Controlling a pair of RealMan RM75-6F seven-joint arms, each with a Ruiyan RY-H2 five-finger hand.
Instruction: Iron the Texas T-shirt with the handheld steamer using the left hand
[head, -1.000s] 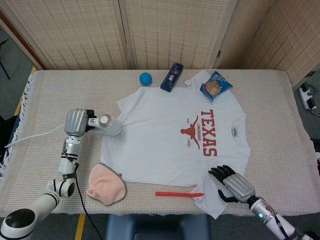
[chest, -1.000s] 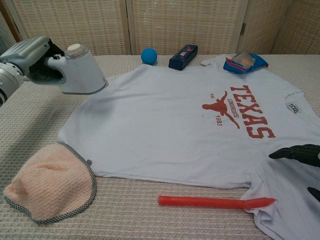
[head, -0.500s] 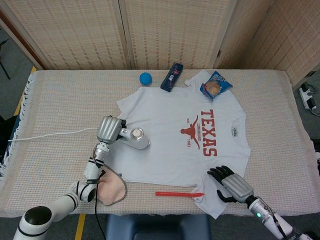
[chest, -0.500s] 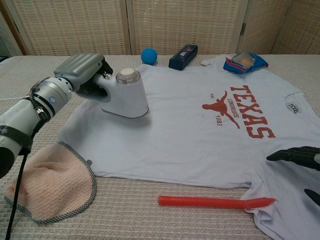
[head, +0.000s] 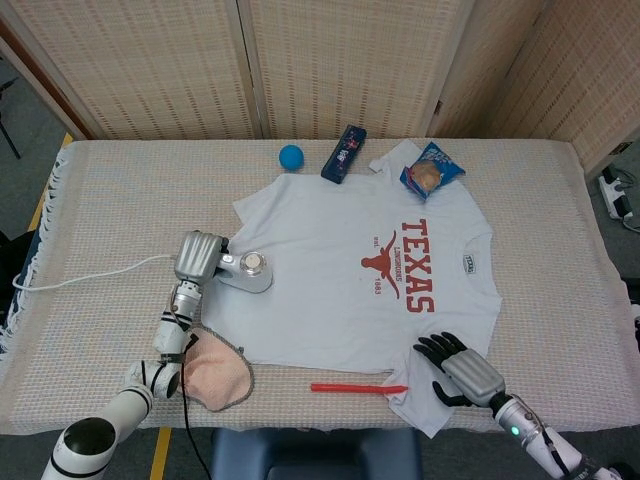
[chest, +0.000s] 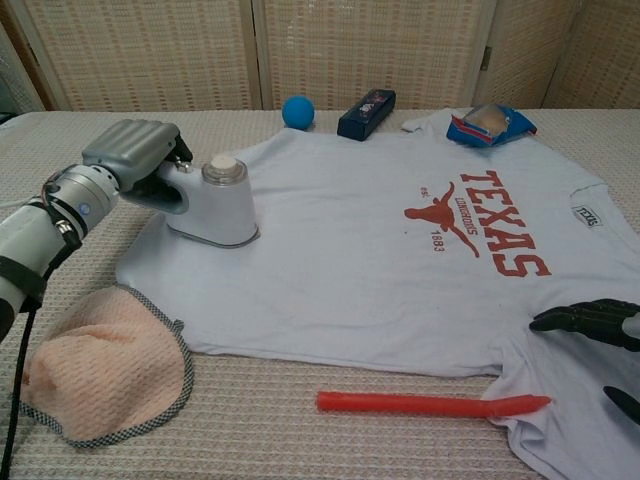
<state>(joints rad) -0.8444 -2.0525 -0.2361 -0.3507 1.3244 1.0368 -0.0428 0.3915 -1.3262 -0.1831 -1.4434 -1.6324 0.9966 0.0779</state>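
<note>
A white T-shirt (head: 350, 270) (chest: 370, 260) with a red TEXAS longhorn print lies flat on the table. My left hand (head: 197, 257) (chest: 130, 160) grips the handle of the white handheld steamer (head: 248, 271) (chest: 213, 203). The steamer's base rests on the shirt's left edge. My right hand (head: 462, 369) (chest: 592, 325) lies at the shirt's near right corner, its dark fingers spread over the cloth and holding nothing.
A peach cloth (head: 213, 375) (chest: 100, 365) lies near the left front, and a red stick (head: 350, 387) (chest: 420, 403) at the shirt's hem. A blue ball (head: 290, 155), a dark box (head: 343, 152) and a snack bag (head: 431, 170) sit at the back. The steamer's white cord (head: 90, 273) trails left.
My left hand swung the steamer from the left onto the shirt, then drew it back a little towards the shirt's left edge. The right hand shifted slightly towards the front.
</note>
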